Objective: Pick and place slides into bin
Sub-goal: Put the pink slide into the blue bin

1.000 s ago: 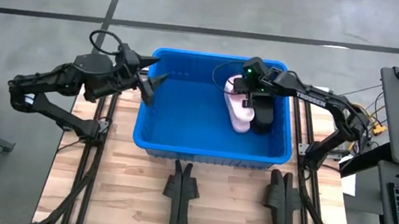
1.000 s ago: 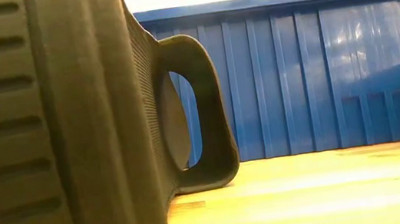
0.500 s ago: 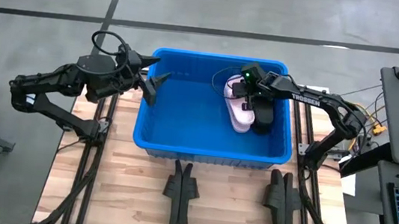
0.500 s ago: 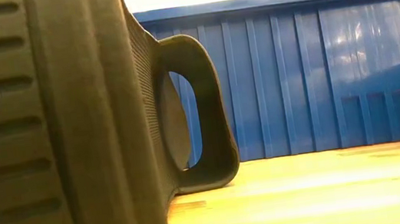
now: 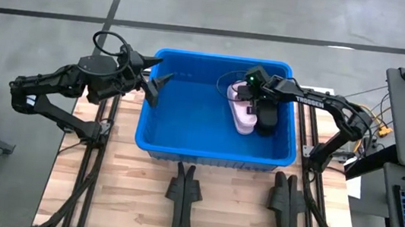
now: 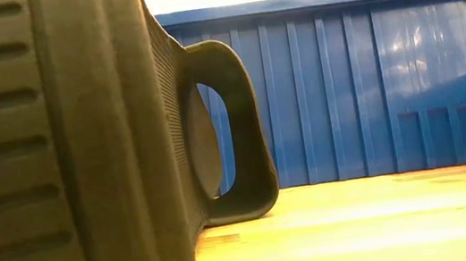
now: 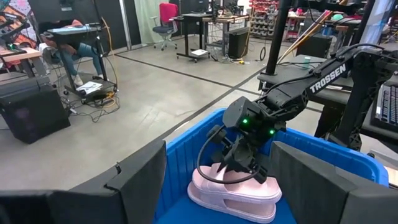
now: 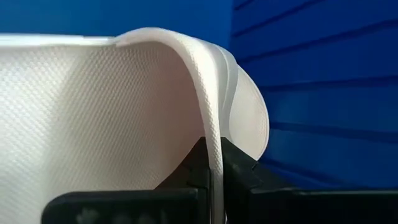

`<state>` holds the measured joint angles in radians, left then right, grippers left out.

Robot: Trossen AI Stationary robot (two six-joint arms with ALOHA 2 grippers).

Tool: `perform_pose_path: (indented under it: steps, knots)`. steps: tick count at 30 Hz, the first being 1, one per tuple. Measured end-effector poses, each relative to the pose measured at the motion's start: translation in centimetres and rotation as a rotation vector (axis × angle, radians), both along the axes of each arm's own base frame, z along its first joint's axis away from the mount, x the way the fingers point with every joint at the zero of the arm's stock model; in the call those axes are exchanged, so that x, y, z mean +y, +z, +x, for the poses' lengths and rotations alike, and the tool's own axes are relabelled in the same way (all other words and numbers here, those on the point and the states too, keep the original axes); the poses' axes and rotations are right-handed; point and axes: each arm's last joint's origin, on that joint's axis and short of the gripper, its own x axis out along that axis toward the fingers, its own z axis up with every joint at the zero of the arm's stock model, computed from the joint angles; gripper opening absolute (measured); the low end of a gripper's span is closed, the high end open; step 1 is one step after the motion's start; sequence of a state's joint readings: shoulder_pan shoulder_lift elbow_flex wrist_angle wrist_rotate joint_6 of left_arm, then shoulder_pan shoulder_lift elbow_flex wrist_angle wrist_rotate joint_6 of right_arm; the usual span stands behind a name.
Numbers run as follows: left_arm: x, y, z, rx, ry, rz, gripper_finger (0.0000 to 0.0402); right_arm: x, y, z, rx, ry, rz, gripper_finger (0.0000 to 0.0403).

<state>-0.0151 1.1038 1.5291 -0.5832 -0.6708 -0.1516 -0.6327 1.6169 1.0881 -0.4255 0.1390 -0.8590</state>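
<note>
Pink slides (image 5: 242, 112) and one black pair (image 5: 266, 119) already inside the bin (image 5: 156, 135), right gripper (image 5: 251, 98) clamped on a pink strap, left gripper (image 5: 157, 85) apart, two black pairs (image 5: 183, 192) left on the table (image 5: 124, 196).

Inside the bin (image 5: 156, 135), toward its right wall: 1 pair of slides (image 5: 242, 112), with another slide (image 5: 267, 118) just right of it. In front of the bin, on the table (image 5: 125, 189): 2 more pairs (image 5: 183, 195) (image 5: 286, 205), well apart.
</note>
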Motion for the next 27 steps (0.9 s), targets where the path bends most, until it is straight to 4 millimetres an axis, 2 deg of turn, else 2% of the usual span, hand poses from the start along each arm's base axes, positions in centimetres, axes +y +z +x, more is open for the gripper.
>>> perform_pose_path:
  steps: [10,19,27]
  knots:
    - [0.0,0.01,-0.01,-0.001,0.0,0.0,0.0272,-0.15,0.75,0.15,-0.003,-0.022,-0.006,0.0057]
    - [0.0,0.01,-0.01,-0.001,-0.001,-0.001,0.0272,0.07,0.98,-0.11,0.047,-0.014,0.018,0.0115]
    - [0.0,0.02,-0.02,-0.001,-0.001,0.0,0.0272,0.21,1.04,-0.28,0.024,-0.082,0.055,0.0166]
